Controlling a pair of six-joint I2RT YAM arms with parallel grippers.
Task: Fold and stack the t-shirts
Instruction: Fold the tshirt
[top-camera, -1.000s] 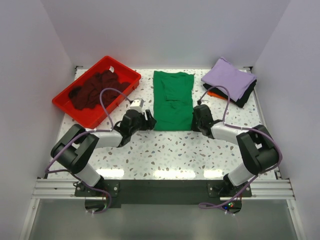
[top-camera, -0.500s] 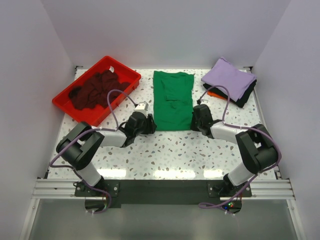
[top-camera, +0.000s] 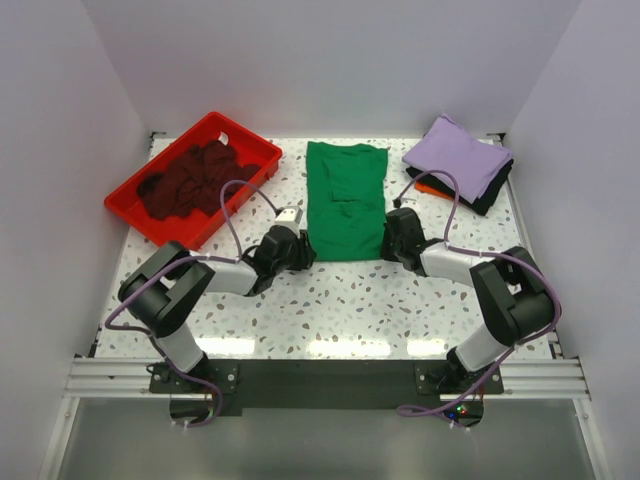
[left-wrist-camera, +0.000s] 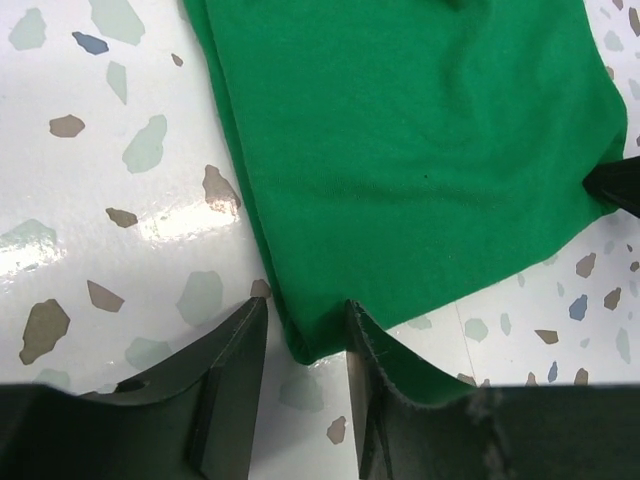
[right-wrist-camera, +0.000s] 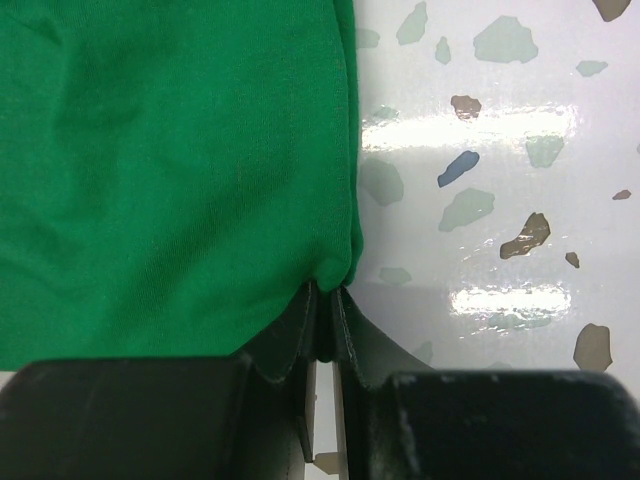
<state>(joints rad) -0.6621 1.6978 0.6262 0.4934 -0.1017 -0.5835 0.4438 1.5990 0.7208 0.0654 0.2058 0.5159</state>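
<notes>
Fingers on the right (right-wrist-camera: 365, 350) pinch the green t-shirt (top-camera: 345, 200) corner; left fingers (left-wrist-camera: 225, 385) straddle another, apart.

The bright green t-shirt (top-camera: 345, 200) is plain, with no print. A dark maroon t-shirt (top-camera: 190, 180) fills the red plastic tray (top-camera: 150, 230). In the stack, the lavender t-shirt (top-camera: 458, 158) tops a black t-shirt (top-camera: 497, 190), with an orange t-shirt (top-camera: 425, 187) peeking out. The table (top-camera: 340, 300) is glossy white terrazzo flecked grey, brown and blue. The left gripper (left-wrist-camera: 302, 310) and right gripper (right-wrist-camera: 320, 295) are black.
</notes>
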